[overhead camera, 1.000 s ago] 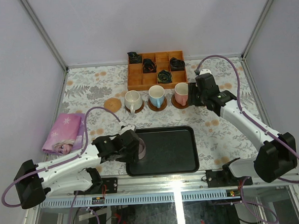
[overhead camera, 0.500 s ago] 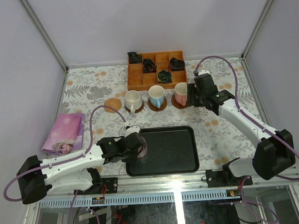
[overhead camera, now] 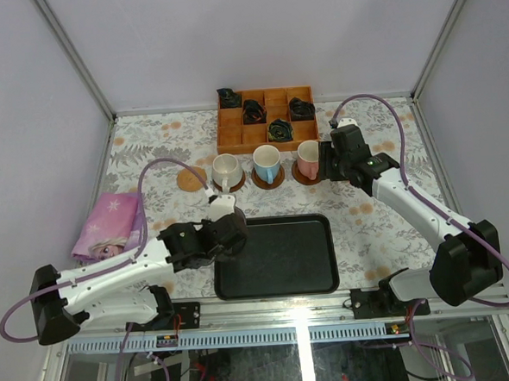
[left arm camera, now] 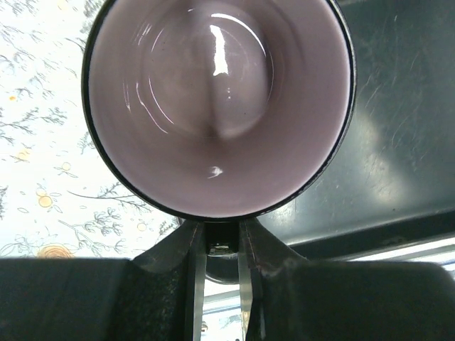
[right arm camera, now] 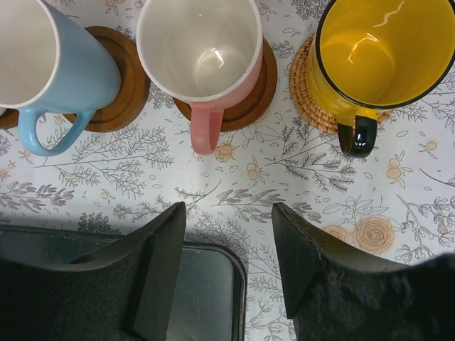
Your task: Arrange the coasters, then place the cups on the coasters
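Left gripper [left arm camera: 217, 238] pinching mauve cup [left arm camera: 217, 106] by its handle, over black tray [left arm camera: 387, 135], left edge. Right gripper [right arm camera: 229, 241] spread, empty, near pink cup [right arm camera: 200, 50]. Advice: keep cup level, lower centred onto bare tan coaster [overhead camera: 192, 179], far-left.

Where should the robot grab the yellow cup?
Pinch the black handle of the yellow cup, coming from the side where the right gripper is. The cup stands upright on its woven coaster, and the handle sticks out toward that open gripper.
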